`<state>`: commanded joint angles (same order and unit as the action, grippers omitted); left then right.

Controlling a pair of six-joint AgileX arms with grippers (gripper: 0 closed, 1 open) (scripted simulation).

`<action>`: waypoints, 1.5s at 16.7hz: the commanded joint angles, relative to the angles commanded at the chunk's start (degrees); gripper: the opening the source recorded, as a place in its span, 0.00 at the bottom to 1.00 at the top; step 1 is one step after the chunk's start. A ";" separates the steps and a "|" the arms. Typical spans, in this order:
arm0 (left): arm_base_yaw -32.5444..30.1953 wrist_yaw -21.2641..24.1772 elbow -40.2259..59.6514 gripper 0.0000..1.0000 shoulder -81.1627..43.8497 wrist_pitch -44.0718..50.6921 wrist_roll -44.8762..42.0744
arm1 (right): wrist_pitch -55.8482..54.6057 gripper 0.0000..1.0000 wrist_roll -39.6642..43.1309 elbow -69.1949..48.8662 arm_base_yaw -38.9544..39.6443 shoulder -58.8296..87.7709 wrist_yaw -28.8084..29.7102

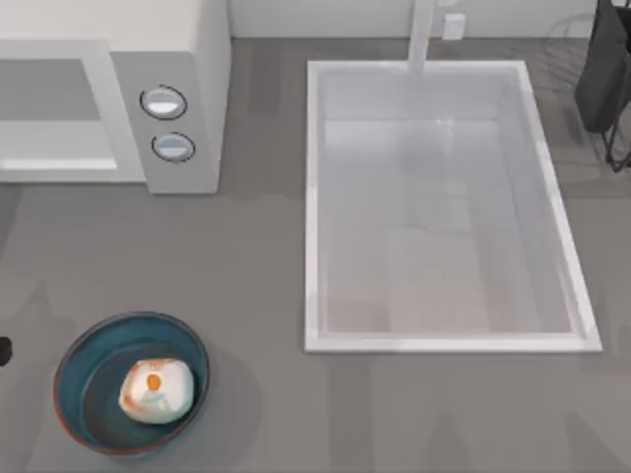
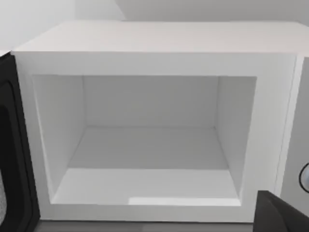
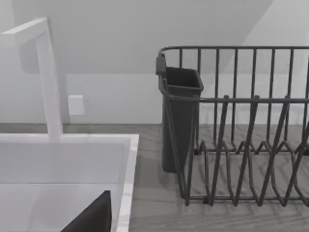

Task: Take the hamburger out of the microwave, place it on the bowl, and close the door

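The hamburger (image 1: 156,389), a cream lump with an orange spot, lies inside the blue-teal bowl (image 1: 91,347) at the front left of the table. The white microwave (image 1: 187,59) stands at the back left, its two knobs on its front face in the top view. In the left wrist view its cavity (image 2: 145,150) is bare and the door (image 2: 10,145) is swung open at one side, dark inner face showing. One dark finger (image 2: 282,215) of my left gripper shows in front of the microwave. A dark finger (image 3: 91,217) of my right gripper hangs over the sink corner.
A large white sink basin (image 1: 315,207) with a faucet (image 1: 422,34) takes up the middle and right. A dark wire dish rack (image 3: 241,145) with a cutlery bin (image 3: 178,116) stands at the back right. A small dark part (image 1: 4,350) sits at the left edge near the bowl.
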<state>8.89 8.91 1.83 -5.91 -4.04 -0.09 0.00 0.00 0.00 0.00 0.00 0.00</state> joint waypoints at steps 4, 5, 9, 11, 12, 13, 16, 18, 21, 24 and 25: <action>6.26 6.26 1.26 0.00 -4.10 -2.82 -0.07 | 0.00 1.00 0.00 0.00 0.00 0.00 0.00; 6.71 6.72 1.36 0.00 -4.41 -3.04 -0.07 | 0.00 1.00 0.00 0.00 0.00 0.00 0.00; 6.73 6.73 1.12 0.00 -4.22 -2.94 -0.12 | 0.00 1.00 0.00 0.00 0.00 0.00 0.00; 8.90 8.90 1.13 0.00 -4.30 -2.99 -0.13 | 0.00 1.00 0.00 0.00 0.00 0.00 0.00; 10.90 10.90 1.15 0.00 -4.36 -3.02 -0.14 | 0.00 1.00 0.00 0.00 0.00 0.00 0.00; 13.51 13.51 1.15 0.00 -4.39 -3.04 -0.15 | 0.00 1.00 0.00 0.00 0.00 0.00 0.00; 22.15 22.15 1.10 0.00 -4.26 -2.93 -0.19 | 0.00 1.00 0.00 0.00 0.00 0.00 0.00; 25.62 25.63 1.03 0.00 -4.06 -2.78 -0.20 | 0.00 1.00 0.00 0.00 0.00 0.00 0.00; 26.70 26.71 1.01 0.00 -3.99 -2.73 -0.21 | 0.00 1.00 0.00 0.00 0.00 0.00 0.00; 26.70 26.70 1.12 0.00 -4.26 -2.88 -0.26 | 0.00 1.00 0.00 0.00 0.00 0.00 0.00; 27.50 27.50 1.43 0.00 -5.01 -3.36 -0.29 | 0.00 1.00 0.00 0.00 0.00 0.00 0.00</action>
<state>36.40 36.41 3.26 -10.92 -7.41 -0.38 0.00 0.00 0.00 0.00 0.00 0.00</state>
